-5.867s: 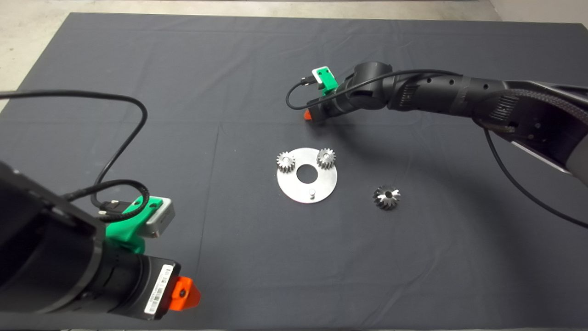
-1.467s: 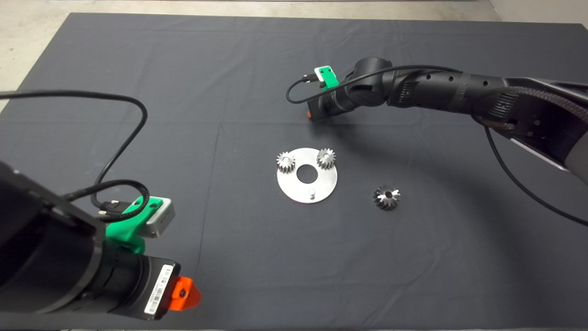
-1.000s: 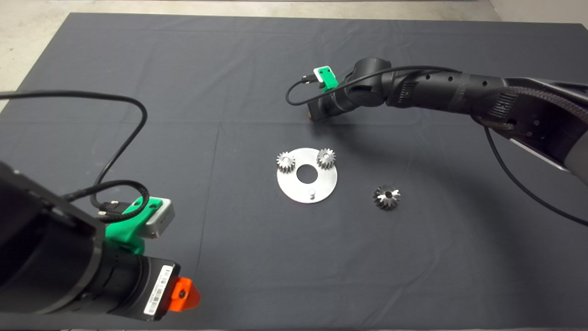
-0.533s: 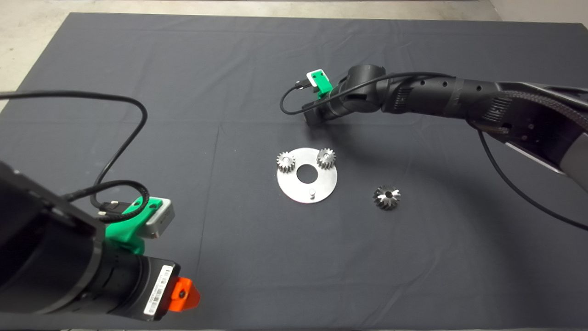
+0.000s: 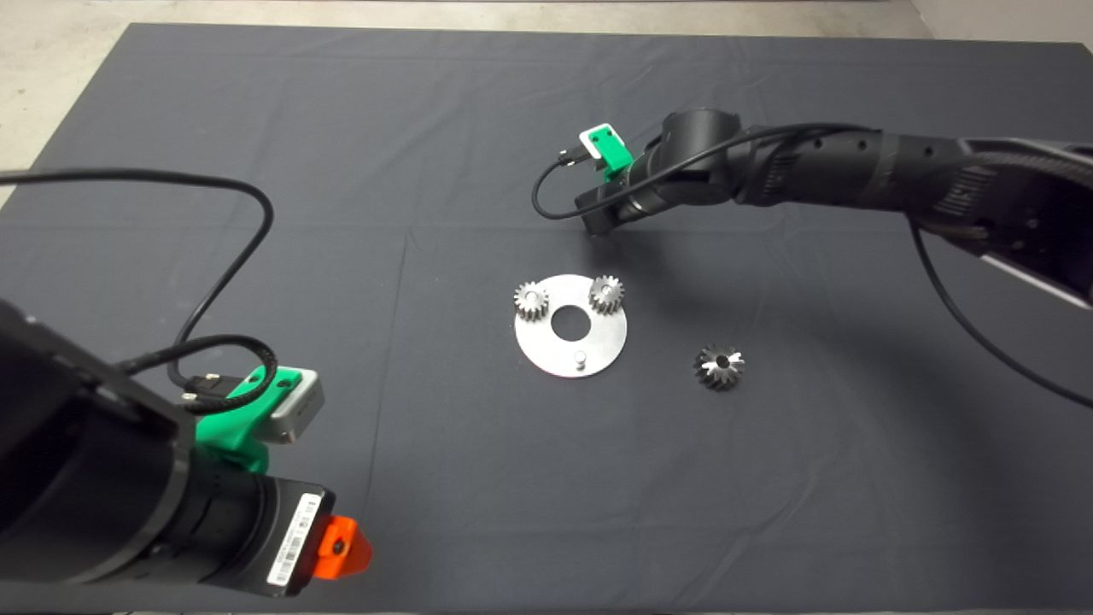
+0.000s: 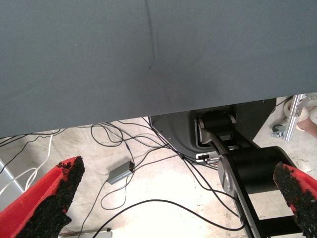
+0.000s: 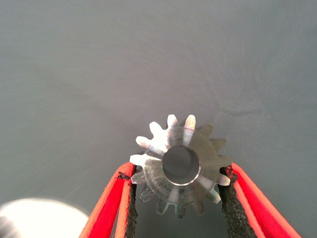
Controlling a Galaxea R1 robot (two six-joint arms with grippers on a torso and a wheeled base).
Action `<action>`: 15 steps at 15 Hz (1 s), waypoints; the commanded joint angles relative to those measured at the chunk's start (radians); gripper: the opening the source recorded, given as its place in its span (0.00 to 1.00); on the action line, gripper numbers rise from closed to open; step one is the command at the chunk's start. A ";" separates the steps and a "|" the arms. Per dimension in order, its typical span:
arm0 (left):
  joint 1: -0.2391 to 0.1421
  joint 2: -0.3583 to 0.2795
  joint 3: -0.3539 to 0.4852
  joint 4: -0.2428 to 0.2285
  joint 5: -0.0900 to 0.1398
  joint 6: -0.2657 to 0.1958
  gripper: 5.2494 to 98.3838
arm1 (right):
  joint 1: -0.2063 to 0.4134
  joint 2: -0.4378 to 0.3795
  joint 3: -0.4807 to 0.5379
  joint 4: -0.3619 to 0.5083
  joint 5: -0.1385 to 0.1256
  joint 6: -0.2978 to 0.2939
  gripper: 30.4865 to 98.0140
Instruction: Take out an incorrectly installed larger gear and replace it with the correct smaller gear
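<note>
My right gripper (image 7: 178,172) is shut on the smaller gear (image 7: 181,166), a small steel gear with a round centre hole, held between the black pads over the mat. In the head view this gripper (image 5: 596,224) hangs just beyond the round silver plate (image 5: 555,352), and its wrist hides the gear. The plate carries two pale silver gears (image 5: 530,301) (image 5: 606,294) and a bare peg (image 5: 580,359). The larger gear (image 5: 719,367), dark with flared teeth, lies on the mat to the right of the plate. My left gripper (image 5: 341,547) is parked at the lower left, open (image 6: 173,198) and empty.
The dark mat (image 5: 341,102) covers the table. The left wrist view shows the mat's edge and, beyond it, the floor with cables (image 6: 148,208) and a black robot base (image 6: 247,168). A pale blurred shape (image 7: 39,218) shows at one corner of the right wrist view.
My right gripper dipped to the mat beyond the plate, then shifted a little right and nearer the plate. Its red fingertip no longer shows in the head view. The left arm has not moved.
</note>
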 commanded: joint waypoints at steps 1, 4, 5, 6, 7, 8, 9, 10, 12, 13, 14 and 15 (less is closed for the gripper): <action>-0.009 0.001 0.018 -0.016 0.003 -0.009 1.00 | 0.152 -0.219 0.313 0.145 -0.090 0.037 0.10; -0.009 -0.001 0.018 -0.016 0.003 -0.008 1.00 | 0.215 -0.312 0.393 0.345 -0.131 0.037 0.10; -0.009 0.000 0.018 -0.016 0.003 -0.008 1.00 | 0.232 -0.335 0.427 0.380 -0.141 0.038 0.10; -0.009 0.001 0.018 -0.016 0.003 -0.008 1.00 | 0.245 -0.353 0.469 0.414 -0.162 0.039 0.10; -0.009 0.001 0.018 -0.016 0.003 -0.008 1.00 | 0.248 -0.357 0.507 0.438 -0.182 0.046 0.10; -0.009 0.001 0.018 -0.016 0.003 -0.008 1.00 | 0.251 -0.359 0.555 0.446 -0.200 0.078 0.10; -0.009 0.001 0.018 -0.016 0.003 -0.008 1.00 | 0.255 -0.362 0.600 0.446 -0.208 0.111 0.10; -0.009 0.001 0.018 -0.016 0.003 -0.008 1.00 | 0.255 -0.363 0.635 0.446 -0.207 0.128 0.10; -0.009 0.001 0.018 -0.016 0.003 -0.008 1.00 | 0.254 -0.357 0.681 0.445 -0.199 0.173 0.10; -0.009 0.001 0.018 -0.016 0.003 -0.008 1.00 | 0.253 -0.352 0.707 0.444 -0.197 0.194 0.10; -0.009 0.001 0.018 -0.016 0.003 -0.008 1.00 | 0.248 -0.346 0.728 0.439 -0.197 0.207 0.10; -0.009 0.001 0.018 -0.016 0.003 -0.008 1.00 | 0.239 -0.337 0.746 0.402 -0.196 0.220 0.10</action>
